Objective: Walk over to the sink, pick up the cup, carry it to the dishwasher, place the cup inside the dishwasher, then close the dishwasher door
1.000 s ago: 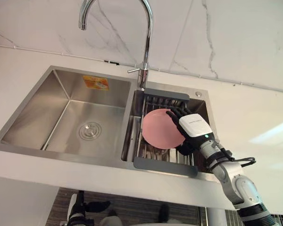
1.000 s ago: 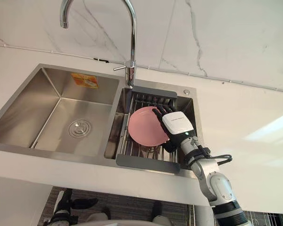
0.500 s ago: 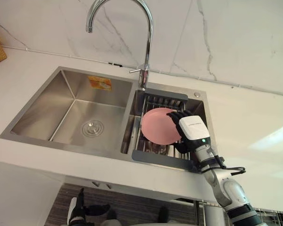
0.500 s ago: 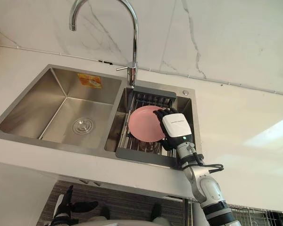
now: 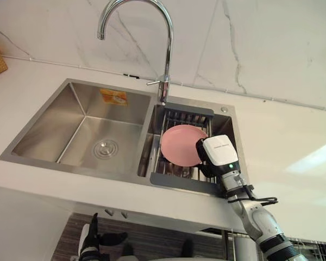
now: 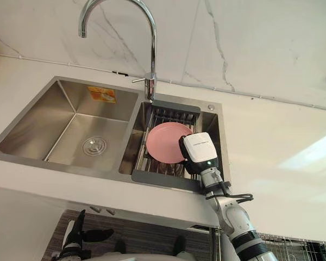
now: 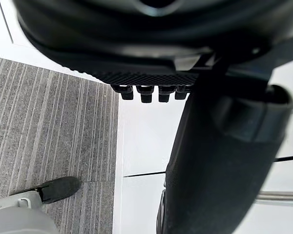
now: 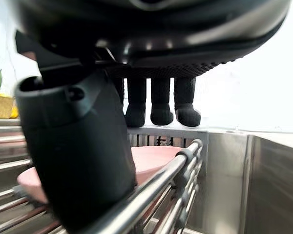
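Two basins in the steel sink (image 5: 76,117), with the tap (image 5: 166,49) behind the divider. A wire rack (image 5: 182,182) with grey end rails sits in the right basin. On it lies a pink round plate (image 5: 178,144), flat on the bars; this is the item I read at the hand. My right hand (image 5: 218,155) hangs at the plate's right edge. In its wrist view the fingers (image 8: 161,105) are loose above the plate's far side, and the thumb (image 8: 78,161) is at the near rim. They are not closed round it; I cannot tell whether the thumb touches. My left hand (image 5: 91,240) is low, below the worktop (image 5: 285,138), relaxed and empty.
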Motion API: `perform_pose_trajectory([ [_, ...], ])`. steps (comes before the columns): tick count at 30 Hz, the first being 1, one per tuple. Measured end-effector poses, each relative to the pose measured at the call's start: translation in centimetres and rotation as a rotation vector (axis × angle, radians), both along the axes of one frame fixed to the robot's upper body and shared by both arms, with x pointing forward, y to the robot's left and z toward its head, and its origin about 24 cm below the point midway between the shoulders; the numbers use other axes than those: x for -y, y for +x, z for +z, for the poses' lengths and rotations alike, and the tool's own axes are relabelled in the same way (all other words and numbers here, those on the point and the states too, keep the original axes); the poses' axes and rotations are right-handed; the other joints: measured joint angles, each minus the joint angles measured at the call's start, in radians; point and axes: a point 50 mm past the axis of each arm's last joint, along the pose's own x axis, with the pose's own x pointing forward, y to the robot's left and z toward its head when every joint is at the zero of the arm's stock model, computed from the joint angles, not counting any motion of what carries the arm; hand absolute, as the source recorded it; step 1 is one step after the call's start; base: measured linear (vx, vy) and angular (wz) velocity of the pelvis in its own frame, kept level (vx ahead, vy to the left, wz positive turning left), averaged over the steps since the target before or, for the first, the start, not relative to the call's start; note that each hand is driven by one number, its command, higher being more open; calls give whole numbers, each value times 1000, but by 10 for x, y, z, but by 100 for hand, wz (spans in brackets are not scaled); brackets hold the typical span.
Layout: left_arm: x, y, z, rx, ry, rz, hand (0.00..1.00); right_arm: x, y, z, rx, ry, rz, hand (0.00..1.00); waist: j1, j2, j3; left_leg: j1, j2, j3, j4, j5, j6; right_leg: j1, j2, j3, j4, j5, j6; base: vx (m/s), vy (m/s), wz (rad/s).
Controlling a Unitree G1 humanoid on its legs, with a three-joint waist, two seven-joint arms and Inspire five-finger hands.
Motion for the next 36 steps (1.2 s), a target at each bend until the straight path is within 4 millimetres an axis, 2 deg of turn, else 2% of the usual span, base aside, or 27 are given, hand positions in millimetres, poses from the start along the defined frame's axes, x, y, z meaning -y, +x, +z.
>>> perform_pose_trajectory([
  [3, 2, 0, 1, 13, 3, -11, 100, 6, 12, 12, 42, 37, -35, 0, 7, 25, 14, -1, 0, 0, -1, 2, 0, -2, 1, -1, 0, 0, 0, 10, -1, 0],
  [6, 2, -7, 0, 3, 11, -7, 100, 8, 12, 12, 36, 77, -42, 0, 10, 47, 7, -1, 2, -1, -1, 11, 4, -6, 5, -3, 0, 5, -5, 64, -3, 0],
  [11, 5, 0, 6, 47, 16, -29, 100, 18, 14, 18, 30, 236, -84, 0, 11, 47, 7, 1, -2, -3, -1, 11, 4, -4, 2, -5, 0, 7, -2, 34, 1, 1],
  [13, 7, 1, 7, 62, 16, -33, 100, 26, 16, 27, 68, 354, -121, 0, 11, 48, 7, 6, -4, -3, 1, 10, 5, 3, -1, -4, 0, 7, -2, -15, -1, 1],
  [21, 13, -13, 2, 39, 1, -14, 100, 44, 14, 53, 220, 576, -182, 0, -7, 52, 4, 11, 2, -3, 4, 10, 4, 8, 1, -2, 0, 7, -2, -53, -17, -1],
  [22, 14, -15, 2, 37, -1, -10, 100, 48, 14, 56, 241, 607, -200, 100, -8, 55, 3, 12, 3, -3, 4, 10, 3, 8, 1, -2, -1, 7, -2, 0, 0, 0],
  [27, 16, -17, 1, 39, 8, -5, 100, 63, 11, 59, 273, 664, -259, 100, -9, 58, 1, 17, 3, -3, 1, 11, 4, 12, 1, -2, 0, 7, -2, 0, 0, 0],
  [30, 17, -16, 2, 47, 8, -7, 100, 63, 11, 59, 255, 662, -250, 100, -14, 58, 1, 19, 1, -2, -4, 11, 4, 14, 2, -2, 0, 6, -1, 0, 0, 0],
  [36, 18, -18, 2, 52, 10, 5, 100, 63, -3, 82, 292, 654, -151, 100, -15, 56, 0, 43, 1, 0, -19, 10, 3, 30, 1, -1, 0, 3, 3, 0, 0, 0],
])
